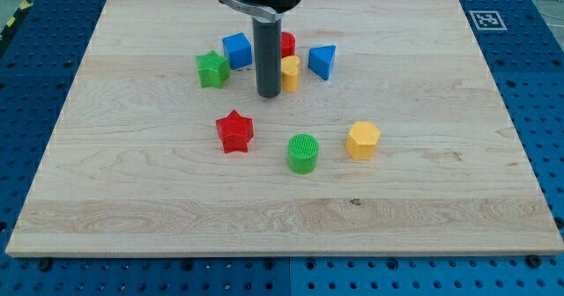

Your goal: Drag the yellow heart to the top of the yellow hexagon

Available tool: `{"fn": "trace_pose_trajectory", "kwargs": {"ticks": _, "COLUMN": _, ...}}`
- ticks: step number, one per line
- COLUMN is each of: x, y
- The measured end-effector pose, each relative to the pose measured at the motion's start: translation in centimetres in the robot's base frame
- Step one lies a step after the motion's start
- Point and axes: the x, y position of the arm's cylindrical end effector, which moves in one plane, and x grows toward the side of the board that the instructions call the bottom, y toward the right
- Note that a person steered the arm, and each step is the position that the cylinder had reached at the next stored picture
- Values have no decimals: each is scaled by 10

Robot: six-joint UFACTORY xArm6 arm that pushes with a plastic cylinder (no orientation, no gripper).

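Observation:
The yellow heart point(290, 72) lies near the top middle of the wooden board, partly hidden by my rod. My tip point(269, 94) rests on the board touching or just off the heart's left side. The yellow hexagon point(363, 141) sits lower and to the right, well apart from the heart, right of the green cylinder point(302, 152).
A red block point(287, 42) sits just above the heart, mostly hidden by the rod. A blue cube point(237, 50) and a green star point(212, 69) lie to the left, a blue triangle point(322, 62) to the right. A red star point(234, 131) lies below my tip.

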Motion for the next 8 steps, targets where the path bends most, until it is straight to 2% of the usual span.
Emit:
{"fn": "trace_pose_trajectory", "kwargs": {"ticks": 4, "x": -53, "y": -5}}
{"fn": "trace_pose_trajectory", "kwargs": {"ticks": 5, "x": -50, "y": -5}}
{"fn": "trace_pose_trajectory", "kwargs": {"ticks": 8, "x": 5, "y": 14}}
